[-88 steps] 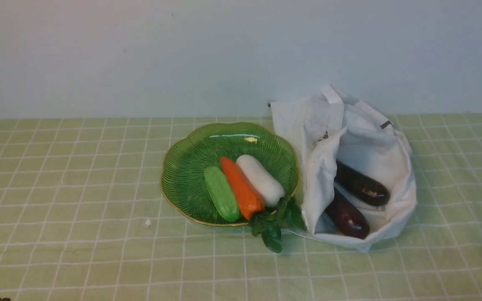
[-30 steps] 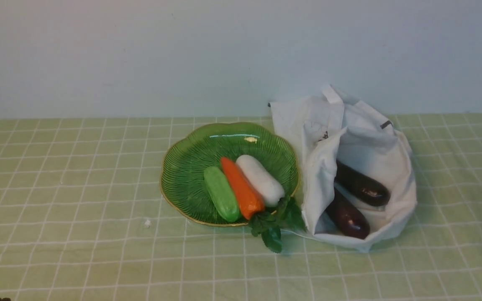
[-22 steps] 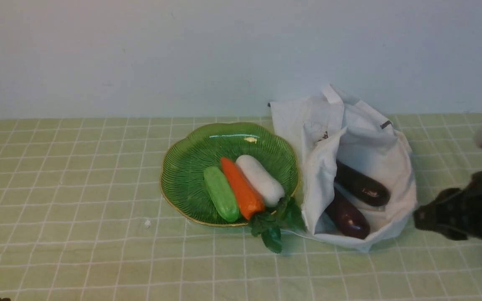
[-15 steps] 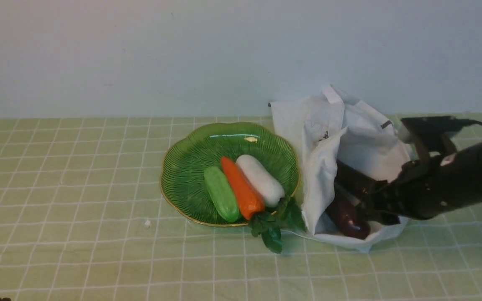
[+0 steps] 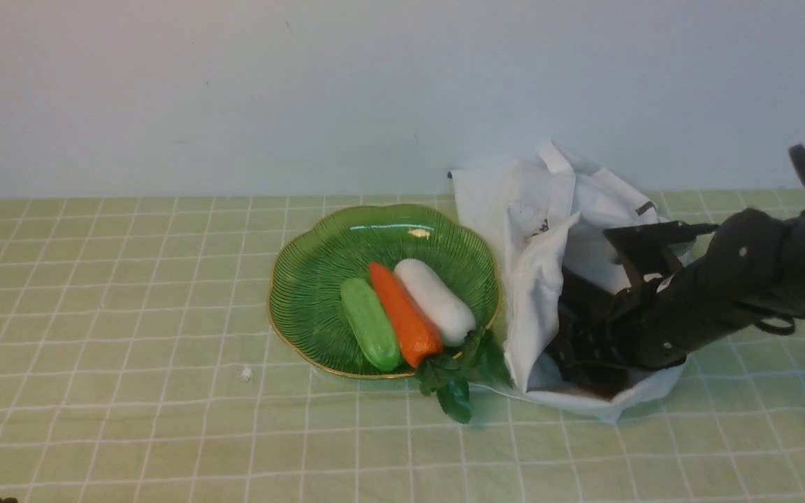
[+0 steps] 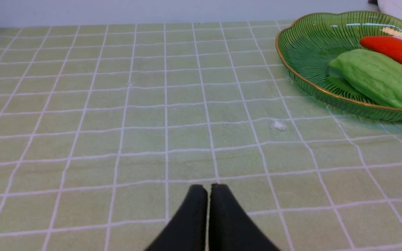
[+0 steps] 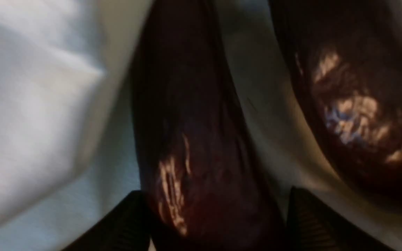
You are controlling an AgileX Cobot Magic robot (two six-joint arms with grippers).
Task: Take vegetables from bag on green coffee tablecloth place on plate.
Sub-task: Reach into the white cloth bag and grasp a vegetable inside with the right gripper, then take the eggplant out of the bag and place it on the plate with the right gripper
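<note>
Two glossy dark eggplants lie inside the white bag [image 5: 535,230] on the green checked tablecloth [image 5: 130,314]. In the front view my right arm hides most of them. My right gripper [image 5: 577,356] is inside the bag's mouth. In the right wrist view the gripper [image 7: 215,195] is open, with one finger on each side of the nearer eggplant [image 7: 194,139]. The second eggplant [image 7: 354,104] lies beside it, with bag cloth [image 7: 30,104] around them. The green plate [image 5: 318,258] sits left of the bag. My left gripper [image 6: 208,186] is shut and empty over bare cloth, with the plate [image 6: 302,45] off to one side.
On the plate lie a green gourd [image 5: 371,325], an orange carrot [image 5: 402,314] and a white radish [image 5: 434,300]. Dark green leaves [image 5: 455,377] hang over the plate's near rim, next to the bag. A small white crumb [image 5: 245,374] lies on the cloth. A pale wall stands behind.
My right arm has come in from the right edge and pushed its gripper into the bag's mouth, over the eggplants. The bag's near edge has stayed in place. The left gripper has not moved.
</note>
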